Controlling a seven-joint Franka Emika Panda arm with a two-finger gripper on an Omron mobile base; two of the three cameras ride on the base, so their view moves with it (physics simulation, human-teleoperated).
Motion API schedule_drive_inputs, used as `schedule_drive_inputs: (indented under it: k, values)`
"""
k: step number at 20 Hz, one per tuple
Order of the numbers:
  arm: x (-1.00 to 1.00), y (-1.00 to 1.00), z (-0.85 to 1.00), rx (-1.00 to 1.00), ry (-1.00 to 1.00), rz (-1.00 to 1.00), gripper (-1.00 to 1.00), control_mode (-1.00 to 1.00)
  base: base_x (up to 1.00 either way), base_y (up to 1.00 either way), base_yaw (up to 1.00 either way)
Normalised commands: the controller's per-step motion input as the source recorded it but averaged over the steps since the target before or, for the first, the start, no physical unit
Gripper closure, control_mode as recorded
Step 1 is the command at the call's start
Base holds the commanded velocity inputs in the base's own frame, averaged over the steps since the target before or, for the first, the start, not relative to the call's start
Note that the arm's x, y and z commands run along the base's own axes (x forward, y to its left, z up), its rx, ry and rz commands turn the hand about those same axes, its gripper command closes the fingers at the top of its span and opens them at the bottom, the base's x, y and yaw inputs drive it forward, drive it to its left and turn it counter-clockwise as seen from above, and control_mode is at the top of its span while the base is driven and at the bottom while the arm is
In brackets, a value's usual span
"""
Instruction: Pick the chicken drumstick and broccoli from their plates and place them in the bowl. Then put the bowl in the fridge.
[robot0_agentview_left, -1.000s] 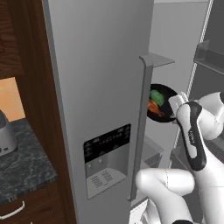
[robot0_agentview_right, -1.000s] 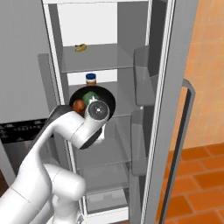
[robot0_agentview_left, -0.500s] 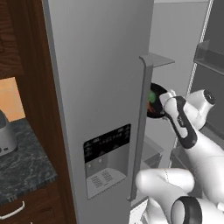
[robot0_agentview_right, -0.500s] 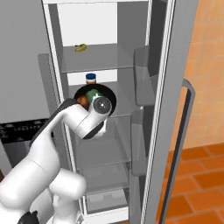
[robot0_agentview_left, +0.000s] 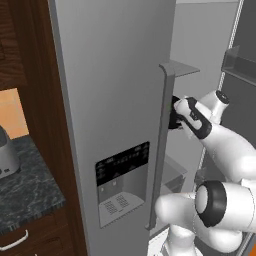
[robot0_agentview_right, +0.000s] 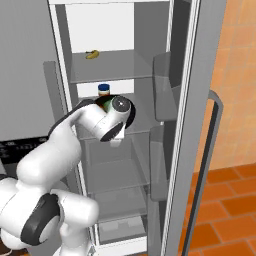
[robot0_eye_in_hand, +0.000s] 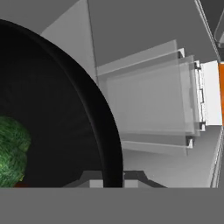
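Hand view, from the left: green broccoli floret (robot0_eye_in_hand: 11, 151) sits inside the deep, glossy black bowl (robot0_eye_in_hand: 65, 109), whose rim my jaws (robot0_eye_in_hand: 112, 177) are pinched tight on. Right of it stand the clear shelves of the tall grey stainless-steel fridge (robot0_agentview_left: 115, 100). I judge the bowl rigid, slick and rim-heavy, so I'd keep it level over the glass shelf (robot0_agentview_right: 142, 127).

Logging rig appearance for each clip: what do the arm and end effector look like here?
A glossy white arm of rounded, tubular segments, with dark grey to black bands at the joints and a round grey cap at the wrist. No cables show, but there is small light lettering on a black band. In the hand view the end effector shows small dark finger tips at the bottom.
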Motion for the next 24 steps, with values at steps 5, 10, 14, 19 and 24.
schedule_drive_inputs:
  k: [5,10,14,19,24]
  values:
    - [0.68,0.00,-0.29,-0.03,0.00,0.01,1.00,-1.00,0.00,0.00,0.00]
    - [0.53,0.00,-0.40,-0.03,0.00,0.05,1.00,-1.00,0.00,0.00,0.00]
    - [0.46,0.00,-0.39,-0.02,0.01,0.03,1.00,-1.00,0.00,0.00,0.00]
    - [0.56,0.00,-0.24,0.00,0.00,0.01,1.00,-1.00,0.00,0.00,0.00]
    - [0.49,0.00,-0.35,0.00,0.00,0.01,1.00,-1.00,0.00,0.00,0.00]
